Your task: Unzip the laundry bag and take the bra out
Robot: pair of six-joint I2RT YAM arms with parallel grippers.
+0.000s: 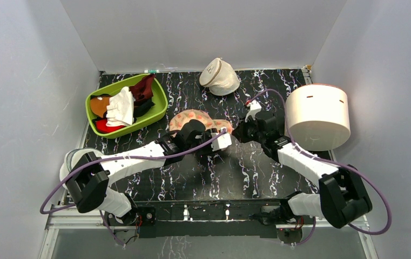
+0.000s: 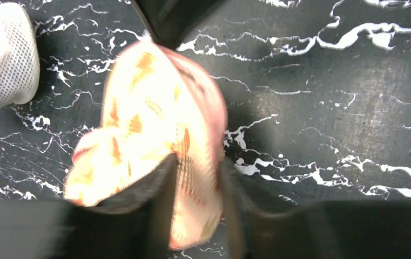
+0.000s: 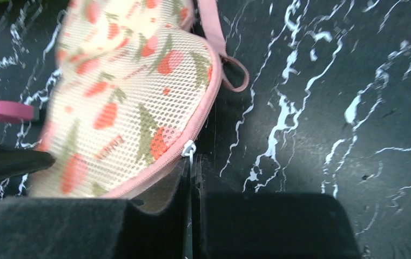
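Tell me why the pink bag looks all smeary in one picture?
Left wrist view: the laundry bag is smeared, probably from movement, its print smudged. Right wrist view: its mesh and zipper pull look crisp. Top external view: sharp, evenly lit.

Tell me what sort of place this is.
Probably a robot test booth, not a home: white walls box in a black marbled table, with two arms bolted at its near edge.

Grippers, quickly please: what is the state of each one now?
Left gripper: partly open around the laundry bag.
Right gripper: closed on the zipper pull.
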